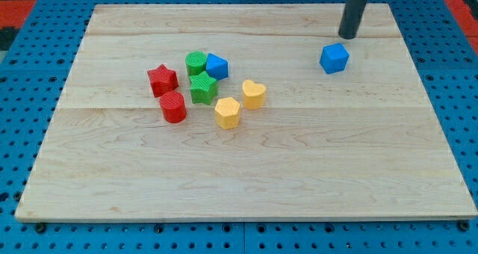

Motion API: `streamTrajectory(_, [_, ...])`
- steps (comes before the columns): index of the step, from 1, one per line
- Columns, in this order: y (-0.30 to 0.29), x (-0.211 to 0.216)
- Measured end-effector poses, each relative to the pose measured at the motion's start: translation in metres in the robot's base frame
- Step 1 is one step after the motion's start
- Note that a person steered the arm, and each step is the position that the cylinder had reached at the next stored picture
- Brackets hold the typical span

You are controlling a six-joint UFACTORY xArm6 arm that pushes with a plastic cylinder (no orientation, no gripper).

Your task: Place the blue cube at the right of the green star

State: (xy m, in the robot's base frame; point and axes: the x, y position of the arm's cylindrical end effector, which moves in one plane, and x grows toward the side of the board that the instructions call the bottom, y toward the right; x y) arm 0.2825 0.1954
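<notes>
The blue cube sits alone on the wooden board at the view's upper right. My tip stands just above and slightly right of it, close to the cube but apart from it. The green star lies in a cluster left of the board's middle, far to the left of the cube. A second blue block with angled faces touches the star's upper right.
Around the green star lie a green round block, a red star, a red cylinder-like block, a yellow hexagon block and a yellow heart. The wooden board rests on a blue pegboard.
</notes>
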Motion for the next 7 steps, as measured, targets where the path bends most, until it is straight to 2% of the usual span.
streamTrajectory(2, [-0.064,0.014])
streamTrajectory(3, [-0.051,0.014])
streamTrajectory(4, [0.016,0.005])
streamTrajectory(5, [0.043,0.038])
streamTrajectory(6, [0.034,0.058])
streamTrajectory(7, [-0.008,0.03])
